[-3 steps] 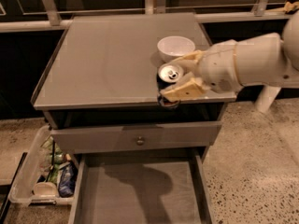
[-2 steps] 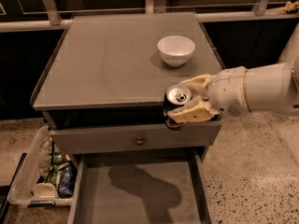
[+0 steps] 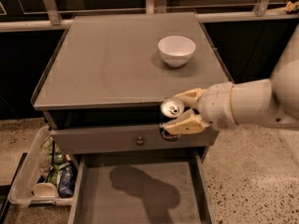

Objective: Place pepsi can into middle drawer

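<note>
Grey worktop (image 3: 107, 59) bears a white bowl (image 3: 176, 50); the beige gripper (image 3: 180, 112) hangs just past its front edge, clamped on the upright pepsi can (image 3: 171, 108), above the open middle drawer (image 3: 93, 204); pickup looks done; lowering and release seemingly remain.

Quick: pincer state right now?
The pincer: shut on the pepsi can, held in front of the cabinet, above the open middle drawer.

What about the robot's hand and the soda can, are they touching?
Touching. The camera view shows the gripper, over the middle drawer, with fingers pressed against both sides of the pepsi can.
</note>
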Robot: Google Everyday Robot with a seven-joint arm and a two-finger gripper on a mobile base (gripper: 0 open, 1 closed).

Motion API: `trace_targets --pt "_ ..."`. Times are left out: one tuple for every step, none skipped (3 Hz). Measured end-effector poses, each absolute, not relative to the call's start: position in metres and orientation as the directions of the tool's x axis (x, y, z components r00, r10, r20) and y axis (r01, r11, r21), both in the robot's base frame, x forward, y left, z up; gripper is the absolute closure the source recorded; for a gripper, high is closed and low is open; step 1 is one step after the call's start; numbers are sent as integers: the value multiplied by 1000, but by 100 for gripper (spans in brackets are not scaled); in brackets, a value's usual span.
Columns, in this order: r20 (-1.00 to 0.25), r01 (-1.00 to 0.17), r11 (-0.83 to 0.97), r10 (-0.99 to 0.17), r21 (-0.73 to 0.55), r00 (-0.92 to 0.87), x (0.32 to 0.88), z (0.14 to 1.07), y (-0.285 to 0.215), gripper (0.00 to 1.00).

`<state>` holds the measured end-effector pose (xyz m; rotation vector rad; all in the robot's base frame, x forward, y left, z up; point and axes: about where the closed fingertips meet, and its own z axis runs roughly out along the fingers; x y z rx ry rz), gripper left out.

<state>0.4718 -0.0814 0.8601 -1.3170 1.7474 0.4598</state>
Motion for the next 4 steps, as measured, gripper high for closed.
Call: trace_targets --pt "-807 -907 391 -579 -155 -112 462 788 -72 100" --pt "-811 -891 430 -568 -144 -142 462 720 -70 100" --pt "-816 -851 497 -556 -171 -161 471 663 -75 100" --pt "-816 -851 497 -556 -171 -161 471 663 -75 100"
